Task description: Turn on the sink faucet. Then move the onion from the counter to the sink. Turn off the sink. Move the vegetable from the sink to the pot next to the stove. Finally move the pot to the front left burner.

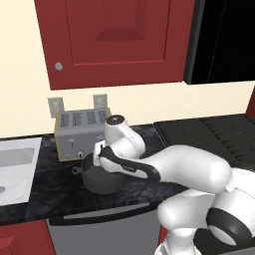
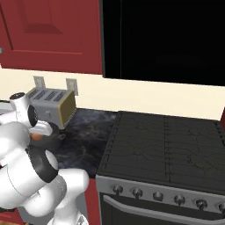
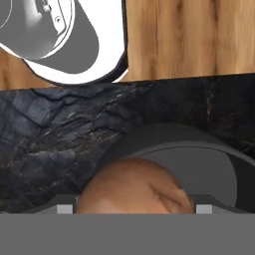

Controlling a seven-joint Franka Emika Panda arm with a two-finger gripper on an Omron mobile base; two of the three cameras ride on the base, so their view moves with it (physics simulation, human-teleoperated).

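Gripper (image 3: 127, 206) spread wide around the smooth round tan onion (image 3: 134, 187) (contact unclear), above the matte grey pot (image 1: 102, 179) on veined black counter (image 1: 55, 184)

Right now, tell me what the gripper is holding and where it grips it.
The gripper holds the onion between its fingers, by the sides, just over the pot on the counter.

The toaster (image 1: 82, 133) stands just behind the pot (image 1: 101, 179), so no room there; the counter (image 2: 90, 132) between pot and stove (image 2: 167, 145) is open; the onion (image 3: 134, 188) is just above the pot's mouth.
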